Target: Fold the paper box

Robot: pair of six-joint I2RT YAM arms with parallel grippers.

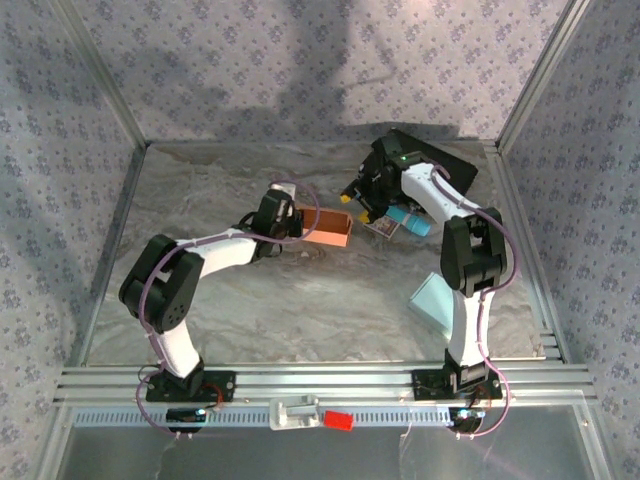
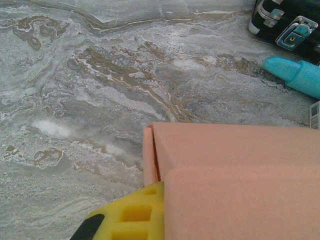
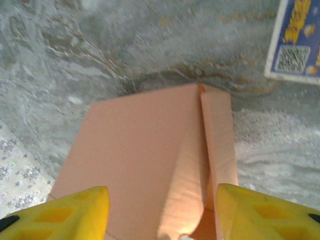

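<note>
1. The orange paper box (image 1: 325,228) lies mid-table, nearer the far edge, and looks like an open tray.
2. The left gripper (image 1: 287,222) is at the box's left end. One yellow finger (image 2: 127,217) touches the end flap, and the jaws are gripping it.
3. The right gripper (image 3: 160,192) straddles the right end with its jaws spread, holding nothing.
4. Steady the left end, pinch the narrow flap (image 3: 217,135) near its crease, and fold it slowly so the box doesn't slide into the QR card (image 3: 295,40).

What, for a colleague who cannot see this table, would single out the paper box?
Start from the grey marbled table and look near its middle, left of the black case. The paper box lies there, a long open tray; it alone is salmon-orange, unlike the turquoise marker and pale blue sheet nearby.
</note>
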